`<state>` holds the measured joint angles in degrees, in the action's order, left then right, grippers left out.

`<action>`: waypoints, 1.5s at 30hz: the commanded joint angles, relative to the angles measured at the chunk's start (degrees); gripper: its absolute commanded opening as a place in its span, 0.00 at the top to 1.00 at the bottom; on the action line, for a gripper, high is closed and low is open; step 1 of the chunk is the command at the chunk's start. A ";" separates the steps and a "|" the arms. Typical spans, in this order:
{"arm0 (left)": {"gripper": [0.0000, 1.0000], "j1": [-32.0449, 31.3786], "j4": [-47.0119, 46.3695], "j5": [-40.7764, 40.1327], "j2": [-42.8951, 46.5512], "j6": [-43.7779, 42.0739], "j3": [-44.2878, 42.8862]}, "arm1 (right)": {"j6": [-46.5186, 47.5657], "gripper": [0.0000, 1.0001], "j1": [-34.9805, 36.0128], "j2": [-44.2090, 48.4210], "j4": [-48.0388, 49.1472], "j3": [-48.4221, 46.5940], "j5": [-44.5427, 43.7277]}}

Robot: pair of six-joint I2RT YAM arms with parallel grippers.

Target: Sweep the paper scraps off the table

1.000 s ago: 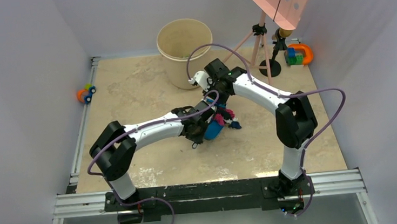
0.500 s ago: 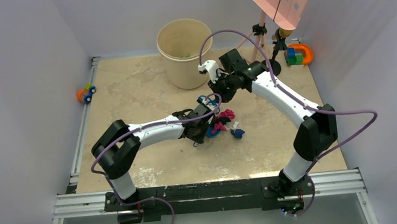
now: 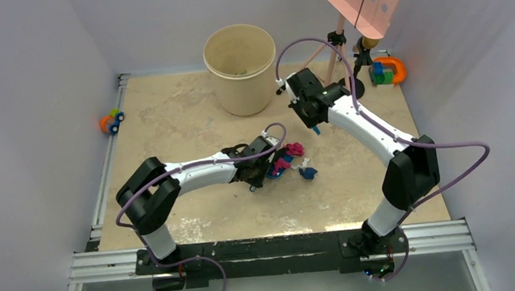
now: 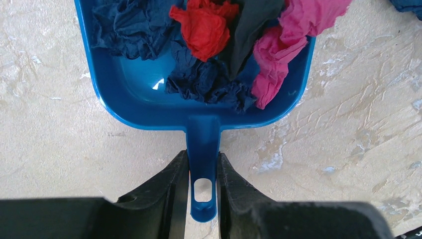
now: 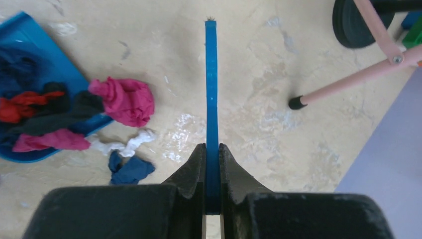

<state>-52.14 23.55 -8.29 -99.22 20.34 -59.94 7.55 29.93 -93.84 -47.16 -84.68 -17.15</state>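
My left gripper [image 4: 203, 159] is shut on the handle of a blue dustpan [image 4: 144, 99] that lies flat on the table [image 4: 59, 149]. Dark blue, red [image 4: 206, 25], black and pink paper scraps fill the pan. A pink scrap [image 5: 124, 99], a white one [image 5: 124, 144] and a dark blue one [image 5: 130, 169] lie on the table just outside its mouth. My right gripper [image 5: 212, 149] is shut on a thin blue brush [image 5: 211, 74], held above the table, to the right of the scraps. In the top view the left gripper [image 3: 262, 163] is beside the pile [image 3: 292, 151] and the right gripper [image 3: 314, 125] is behind it.
A beige bucket [image 3: 241, 66] stands at the back centre. A pink tripod stand [image 3: 339, 47] with a black base [image 5: 356, 22] is at the back right, next to coloured toy blocks [image 3: 385, 71]. An orange-blue toy car [image 3: 112, 121] sits at the left edge.
My right arm has swung the brush up and away from the pile toward the back right. The dustpan and left gripper have stayed nearly in place; scraps lie loose by its mouth.
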 commanded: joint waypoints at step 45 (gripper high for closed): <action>1.00 2.09 32.25 -7.03 9.95 1.33 -24.06 | -16.75 1.00 1.86 32.84 13.31 20.32 -13.67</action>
<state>-51.70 46.46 -13.91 -88.86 20.62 -75.96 -7.53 31.81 -62.39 -36.25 -65.91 -30.17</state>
